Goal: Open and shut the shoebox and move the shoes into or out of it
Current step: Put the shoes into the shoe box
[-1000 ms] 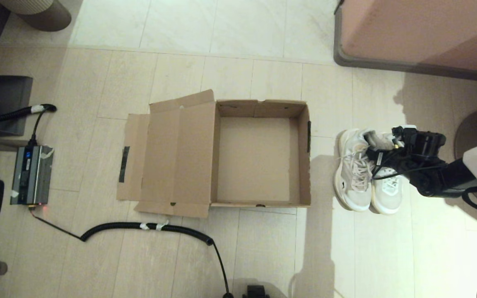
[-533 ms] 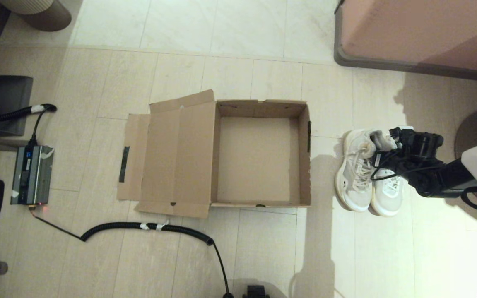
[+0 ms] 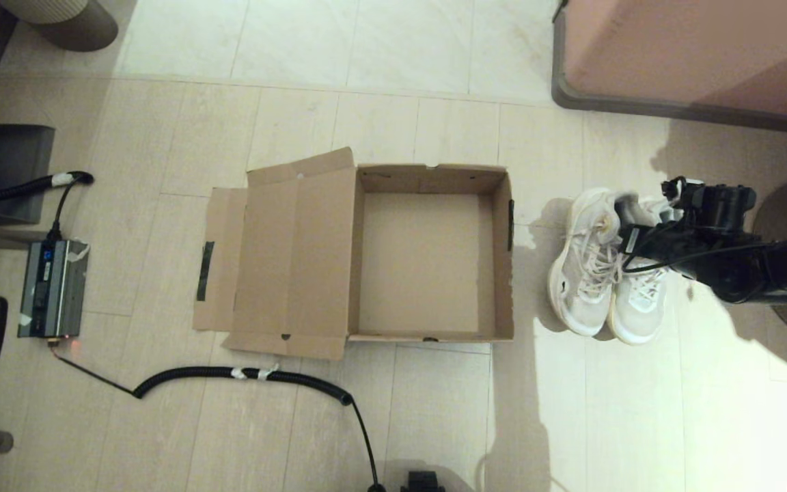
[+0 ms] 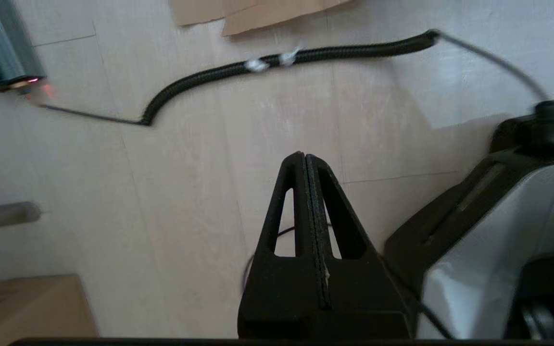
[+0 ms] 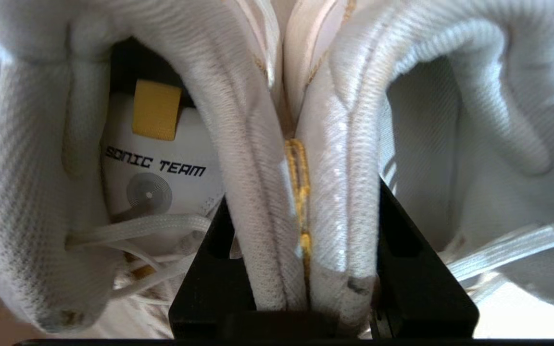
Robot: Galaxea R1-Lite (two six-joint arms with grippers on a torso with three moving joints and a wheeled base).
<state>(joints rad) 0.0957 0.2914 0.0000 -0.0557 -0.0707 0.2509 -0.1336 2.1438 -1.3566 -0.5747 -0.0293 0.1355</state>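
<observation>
- The right gripper (image 3: 632,232) hides the shoes' (image 3: 588,273) heel ends.
- The brown furniture (image 3: 701,55) runs off-frame.
- The black cable (image 4: 282,60) looks motion-blurred in the left wrist view.

Shoebox (image 3: 427,253) sits on the floor (image 3: 571,424), central, lid folded flat out to its left. Shoes (image 3: 605,273) side by side, touching, to the right of the box, apart from it. Coiled cable (image 3: 243,374) lies before the box's front-left corner; power unit (image 3: 52,287) at the floor's left edge.
</observation>
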